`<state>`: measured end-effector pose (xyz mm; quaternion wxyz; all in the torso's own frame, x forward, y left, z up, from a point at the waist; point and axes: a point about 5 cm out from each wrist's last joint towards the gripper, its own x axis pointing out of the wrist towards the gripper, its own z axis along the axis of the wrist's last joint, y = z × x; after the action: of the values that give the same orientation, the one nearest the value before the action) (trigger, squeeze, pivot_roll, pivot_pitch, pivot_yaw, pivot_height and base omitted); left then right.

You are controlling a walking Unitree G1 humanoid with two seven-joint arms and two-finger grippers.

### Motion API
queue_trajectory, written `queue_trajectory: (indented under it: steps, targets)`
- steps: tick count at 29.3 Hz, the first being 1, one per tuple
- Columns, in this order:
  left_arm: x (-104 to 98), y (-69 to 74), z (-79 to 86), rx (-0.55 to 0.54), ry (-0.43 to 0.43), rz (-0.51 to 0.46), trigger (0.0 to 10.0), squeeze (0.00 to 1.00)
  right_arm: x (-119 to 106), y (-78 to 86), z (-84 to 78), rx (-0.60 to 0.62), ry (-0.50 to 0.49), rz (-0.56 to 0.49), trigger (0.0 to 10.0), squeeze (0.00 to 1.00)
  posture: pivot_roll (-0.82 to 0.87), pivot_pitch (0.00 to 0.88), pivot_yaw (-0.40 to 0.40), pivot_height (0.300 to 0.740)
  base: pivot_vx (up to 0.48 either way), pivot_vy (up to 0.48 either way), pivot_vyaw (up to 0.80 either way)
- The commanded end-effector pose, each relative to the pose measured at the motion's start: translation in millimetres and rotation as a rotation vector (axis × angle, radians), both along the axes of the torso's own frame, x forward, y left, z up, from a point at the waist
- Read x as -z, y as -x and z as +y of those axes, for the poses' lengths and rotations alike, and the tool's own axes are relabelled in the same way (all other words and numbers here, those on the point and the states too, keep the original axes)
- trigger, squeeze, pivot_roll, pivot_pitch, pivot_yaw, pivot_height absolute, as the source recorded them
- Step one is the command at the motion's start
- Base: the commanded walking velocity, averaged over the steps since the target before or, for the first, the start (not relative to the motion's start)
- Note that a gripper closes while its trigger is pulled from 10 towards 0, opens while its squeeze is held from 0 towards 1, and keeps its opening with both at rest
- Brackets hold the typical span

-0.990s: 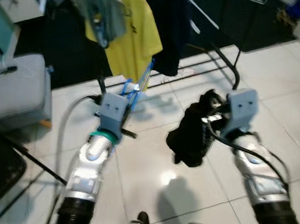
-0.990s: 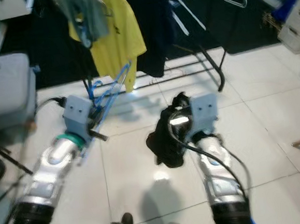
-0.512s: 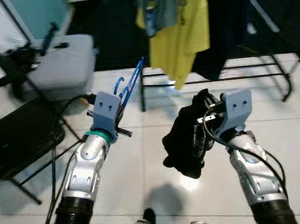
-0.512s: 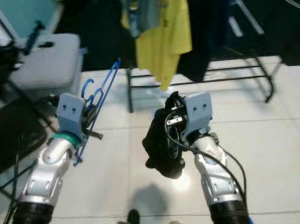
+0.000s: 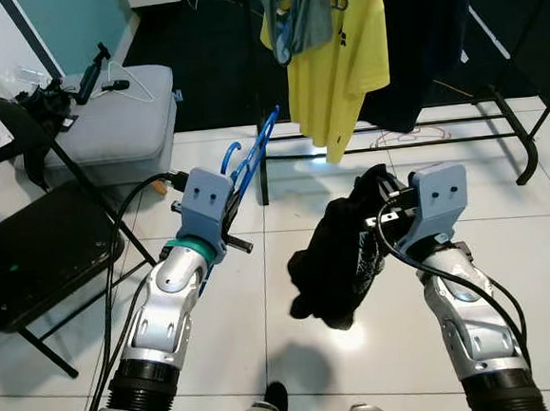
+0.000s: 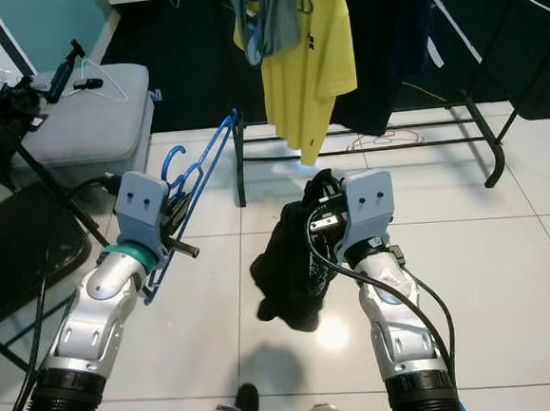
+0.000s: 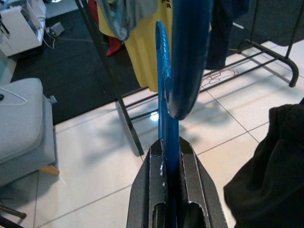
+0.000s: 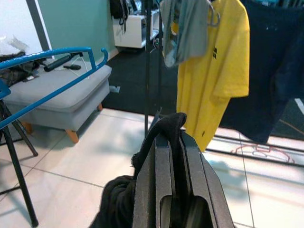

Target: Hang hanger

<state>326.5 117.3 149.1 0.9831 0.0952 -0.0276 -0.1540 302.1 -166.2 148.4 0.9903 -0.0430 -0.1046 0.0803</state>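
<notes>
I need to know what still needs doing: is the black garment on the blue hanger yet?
No. The black cloth garment hangs bunched from the right hand, apart from the blue plastic hanger in the left hand.

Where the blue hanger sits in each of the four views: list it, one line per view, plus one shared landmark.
Left eye view: blue hanger rises from the left claw, left of centre.
Right eye view: left of centre, over white tiles.
Left wrist view: upright, mid-frame, clamped between the fingers.
Right wrist view: upper left corner.
Shared landmark: the yellow T-shirt.

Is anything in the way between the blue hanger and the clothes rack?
Nothing visible: bare white floor lies between the blue hanger, held in the left gripper, and the rack where the yellow shirt hangs.
</notes>
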Motion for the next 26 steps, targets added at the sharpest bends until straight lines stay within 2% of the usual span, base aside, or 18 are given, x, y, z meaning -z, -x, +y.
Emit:
queue_trajectory:
  steps: [1, 26]
  targets:
    - [3.5, 1.2, -1.5, 0.008, -0.003, 0.014, 10.0, 0.00, -4.7, 2.0, -2.2, 0.008, -0.024, -0.022, 10.0, 0.00, -0.11, 0.068, 0.100, 0.740, 0.000, -0.368, 0.00]
    - [7.1, -1.3, 0.0, -0.016, 0.002, 0.053, 10.0, 0.00, -4.5, 2.3, -2.2, 0.004, -0.025, -0.021, 10.0, 0.00, -0.11, 0.067, 0.100, 0.740, 0.000, 0.010, 0.00]
